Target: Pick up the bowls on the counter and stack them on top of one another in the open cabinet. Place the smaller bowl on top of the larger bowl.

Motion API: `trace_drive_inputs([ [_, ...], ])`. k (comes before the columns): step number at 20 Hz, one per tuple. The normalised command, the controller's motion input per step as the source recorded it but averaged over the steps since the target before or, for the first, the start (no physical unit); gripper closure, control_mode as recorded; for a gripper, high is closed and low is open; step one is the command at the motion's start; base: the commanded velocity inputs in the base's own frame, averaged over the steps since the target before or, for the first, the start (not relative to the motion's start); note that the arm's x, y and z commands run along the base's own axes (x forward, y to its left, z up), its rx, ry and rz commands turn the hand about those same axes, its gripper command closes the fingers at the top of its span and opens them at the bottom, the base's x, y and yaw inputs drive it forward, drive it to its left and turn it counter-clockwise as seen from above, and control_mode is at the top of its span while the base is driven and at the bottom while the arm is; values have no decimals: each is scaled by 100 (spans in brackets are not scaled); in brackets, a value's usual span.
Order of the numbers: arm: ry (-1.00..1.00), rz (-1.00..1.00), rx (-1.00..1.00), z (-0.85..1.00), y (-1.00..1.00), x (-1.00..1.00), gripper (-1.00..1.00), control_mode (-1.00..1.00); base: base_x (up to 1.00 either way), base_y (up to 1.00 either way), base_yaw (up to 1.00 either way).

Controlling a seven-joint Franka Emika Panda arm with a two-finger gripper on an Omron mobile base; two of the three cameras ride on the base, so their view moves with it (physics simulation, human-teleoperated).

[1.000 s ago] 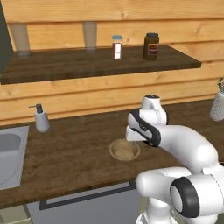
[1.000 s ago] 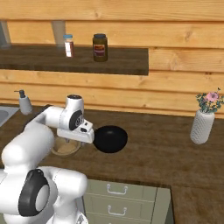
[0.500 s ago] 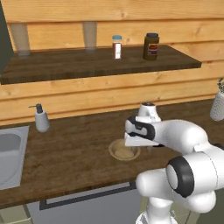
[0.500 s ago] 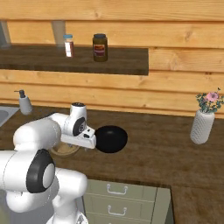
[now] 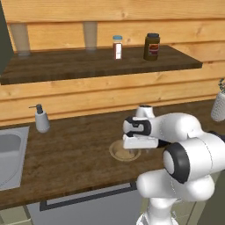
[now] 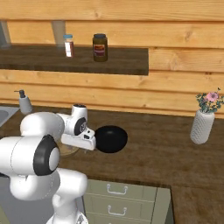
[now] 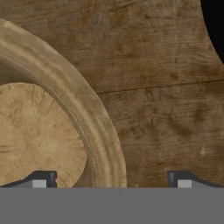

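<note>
hovering low over the counter (image 5: 74,149), the gripper (image 7: 111,179) has its jaws spread as wide as they go and nothing between them. in the hand view one fingertip (image 7: 41,179) sits over the inside of the smaller bowl (image 7: 48,131) and the other over bare planks, so the bowl's thick rim passes between the two tips; whether a tip touches the wood of the bowl cannot be told.

two bowls stand on the counter. the tan one lies just under the hand in the left base view, partly covered by it, and peeks out at the arm's lower edge in the right base view. the larger bowl (image 6: 111,138), glossy black, rests just beside the hand on its right side in the right base view, and a black curve of it cuts the upper corner of the hand view; the two bowls are near each other but apart.

one sink (image 5: 9,158) is set into the counter at the far left, with one soap dispenser (image 5: 41,119) standing near its back corner. one white vase with pink flowers (image 6: 203,121) stands well apart from the bowls toward the counter's right end.

one dark wall shelf (image 5: 96,61) runs above, carrying four things: two pale tumblers (image 5: 90,35), one small white-labelled jar (image 5: 117,46) and one dark brown jar (image 5: 151,46). one strip of grey cabinet (image 5: 3,48) shows at the upper left edge.
</note>
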Motion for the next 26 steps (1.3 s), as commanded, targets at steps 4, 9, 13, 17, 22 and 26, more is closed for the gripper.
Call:
trace_drive_inputs([
  [4, 3, 0, 0, -2, 9, 0, -100, -100, 0, 0, 0],
  [9, 3, 0, 0, -3, 0, 0, -100, -100, 0, 0, 0],
  [13, 2, 0, 0, 0, 0, 0, 100, -100, 0, 0, 0],
  [17, 0, 0, 0, 0, 0, 0, 100, -100, 0, 0, 0],
  [22, 0, 0, 0, 0, 0, -1, 100, -100, 0, 0, 0],
  [26, -15, -1, 0, 15, -3, -26, 100, -100, 0, 0, 0],
])
